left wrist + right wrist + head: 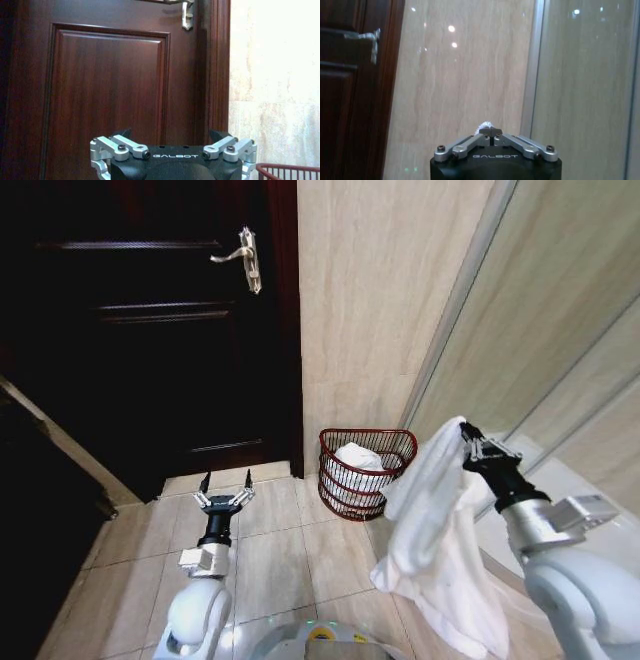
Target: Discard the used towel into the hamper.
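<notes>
The right hand (pixel 466 438) is clamped on the top fold of a white towel (pixel 435 540), its fingers pressed together with a tuft of cloth poking out between the tips, as the right wrist view (pixel 491 132) also shows. The towel hangs free from that grip in a long, crumpled drape, reaching down past the robot's right forearm toward the bottom edge of the head view. The hand is raised at about 2 o'clock from the hamper (pixel 366 472), near it and higher than its rim, with the hanging cloth overlapping the hamper's right side in the head view.

The hamper stands on the tiled floor (pixel 270 555) against the beige wall (pixel 370 310), just right of the dark wooden door (pixel 150 330). White cloth (pixel 358 460) already lies inside it.

The left hand (pixel 224 492) is held low over the floor at about 9 o'clock from the hamper, well apart from it, its fingers spread apart and holding nothing. In the left wrist view it (pixel 172 138) points toward the door, with the door handle (pixel 186 13) high above and a piece of the hamper's rim (pixel 287 168) at the corner.

A glass partition (pixel 560 330) with a metal frame stands at the right.
</notes>
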Controlling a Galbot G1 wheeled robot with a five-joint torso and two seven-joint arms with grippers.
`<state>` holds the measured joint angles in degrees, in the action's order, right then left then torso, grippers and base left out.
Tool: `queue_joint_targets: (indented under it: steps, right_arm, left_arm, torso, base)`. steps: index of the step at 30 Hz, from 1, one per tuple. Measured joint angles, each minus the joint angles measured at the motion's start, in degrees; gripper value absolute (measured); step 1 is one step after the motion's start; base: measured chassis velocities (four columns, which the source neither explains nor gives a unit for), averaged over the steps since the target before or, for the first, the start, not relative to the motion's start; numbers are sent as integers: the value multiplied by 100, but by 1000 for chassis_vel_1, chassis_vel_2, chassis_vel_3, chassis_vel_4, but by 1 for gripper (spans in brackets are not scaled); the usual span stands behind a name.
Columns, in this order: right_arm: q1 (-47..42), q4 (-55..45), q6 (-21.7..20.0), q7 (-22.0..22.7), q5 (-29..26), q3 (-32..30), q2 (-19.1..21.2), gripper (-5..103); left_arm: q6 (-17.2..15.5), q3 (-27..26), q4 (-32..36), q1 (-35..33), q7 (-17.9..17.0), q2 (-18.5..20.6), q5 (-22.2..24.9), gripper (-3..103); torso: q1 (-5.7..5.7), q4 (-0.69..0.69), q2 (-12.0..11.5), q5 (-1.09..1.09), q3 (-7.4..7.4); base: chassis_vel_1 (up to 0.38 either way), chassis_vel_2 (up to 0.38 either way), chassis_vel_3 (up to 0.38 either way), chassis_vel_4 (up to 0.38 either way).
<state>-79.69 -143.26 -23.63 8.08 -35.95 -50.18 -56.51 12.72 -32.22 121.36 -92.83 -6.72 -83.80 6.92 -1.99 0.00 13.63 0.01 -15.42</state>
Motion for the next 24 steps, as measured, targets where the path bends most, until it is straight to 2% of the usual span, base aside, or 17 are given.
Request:
queue_joint_targets:
  steps: [2,3,4,7,17,21,22,24]
  right_arm:
    - [390,0,-141,94,-234,-63,276,0]
    - [894,-1,-280,215,-534,-57,572,0]
    - [1140,-2,-329,267,-698,-40,701,0]
    - [1430,-2,-367,290,-856,-37,871,0]
    - [1719,-1,-466,417,-1329,-183,1083,0]
    - [2061,25,-644,887,-2241,-82,1219,0]
    - [2061,25,-644,887,-2241,-82,1219,0]
    - [2268,98,-750,1080,-2611,-21,1289,0]
  left_arm:
    - [81,-21,-80,-16,33,-48,11,100]
    - [167,-66,-159,-16,81,-24,39,100]
    - [194,-101,-186,-1,119,-15,45,100]
    - [205,-157,-207,41,153,7,73,100]
    - [164,-126,-171,107,189,23,98,100]
    - [181,-29,-211,112,192,-4,189,100]
    - [181,-29,-211,112,192,-4,189,100]
    - [202,-31,-254,99,201,-24,209,100]
  torso:
    - [-17,0,68,-1,-52]
    - [-39,1,137,0,-99]
    - [-53,2,178,-2,-125]
    - [-78,1,247,0,-169]
    - [-144,0,455,1,-309]
    - [-190,0,577,-1,-384]
    - [-190,0,577,-1,-384]
    - [-211,1,637,0,-427]
  base:
    - [0,0,0,0]
    - [0,0,0,0]
    - [0,0,0,0]
    - [0,0,0,0]
    - [0,0,0,0]
    - [0,0,0,0]
    - [0,0,0,0]
    - [0,0,0,0]
